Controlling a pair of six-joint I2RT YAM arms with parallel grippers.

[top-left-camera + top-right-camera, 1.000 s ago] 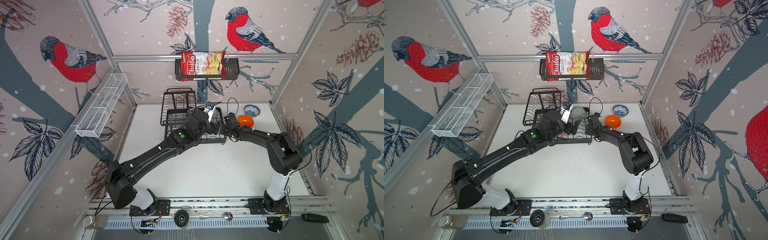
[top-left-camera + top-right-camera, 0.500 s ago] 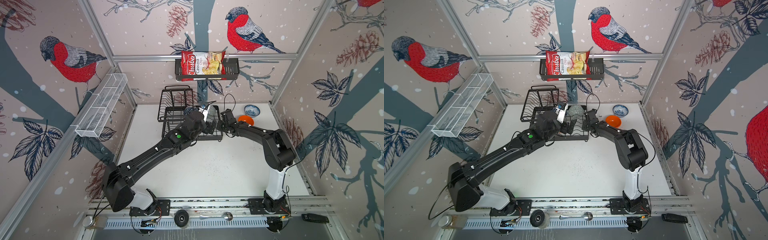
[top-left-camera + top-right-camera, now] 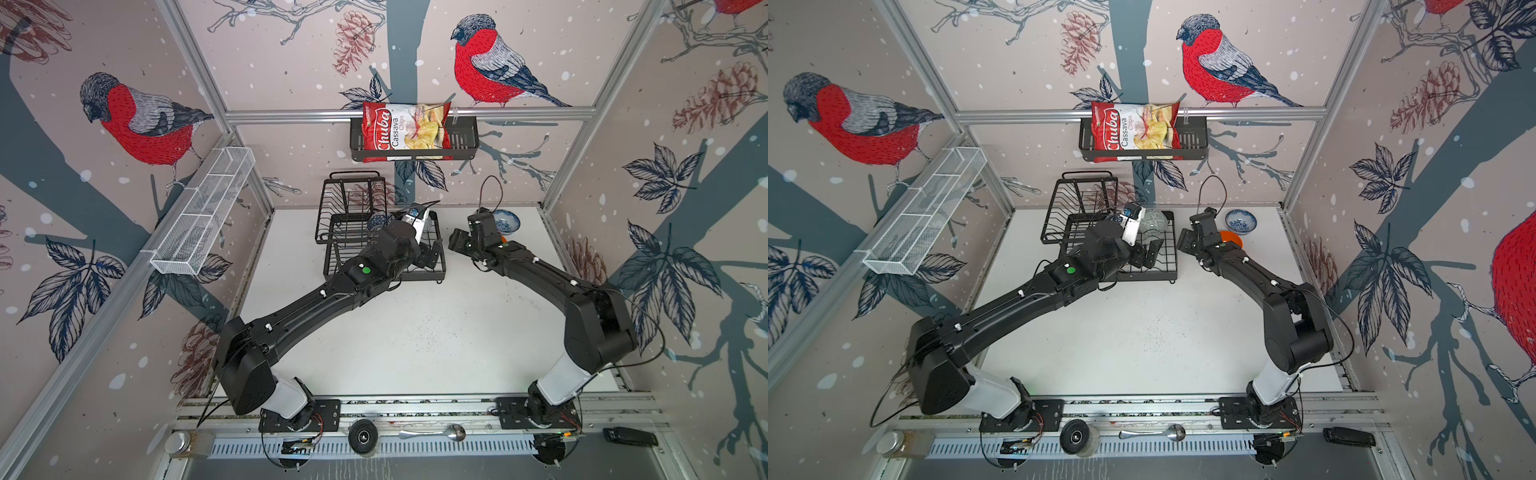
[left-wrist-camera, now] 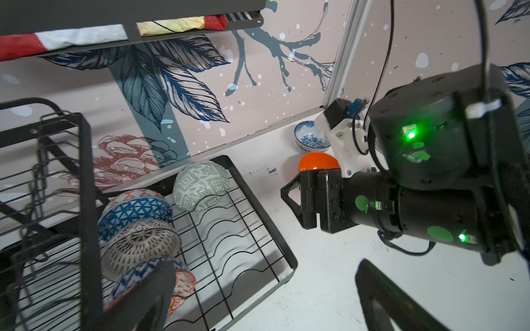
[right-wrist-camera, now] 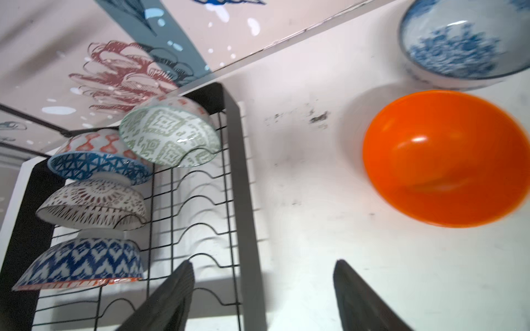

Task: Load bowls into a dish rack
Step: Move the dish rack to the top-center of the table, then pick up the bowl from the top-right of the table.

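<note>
Just ahead of right end effector (image 5: pixel 263 266), fingers apart and empty, orange bowl (image 5: pixel 447 160) and blue-flower bowl (image 5: pixel 459 48) wait on counter (image 5: pixel 309 229), four others in dish rack (image 5: pixel 246 200) alongside; risk: glossy rim slips from shallow pinch, or carry knocks leaning grey-green bowl (image 5: pixel 169 134) loose.

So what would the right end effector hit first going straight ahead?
The right end effector would probably meet bare table, in the gap between the dish rack and the orange bowl; the rack's rail is close, so I'm unsure.
</note>
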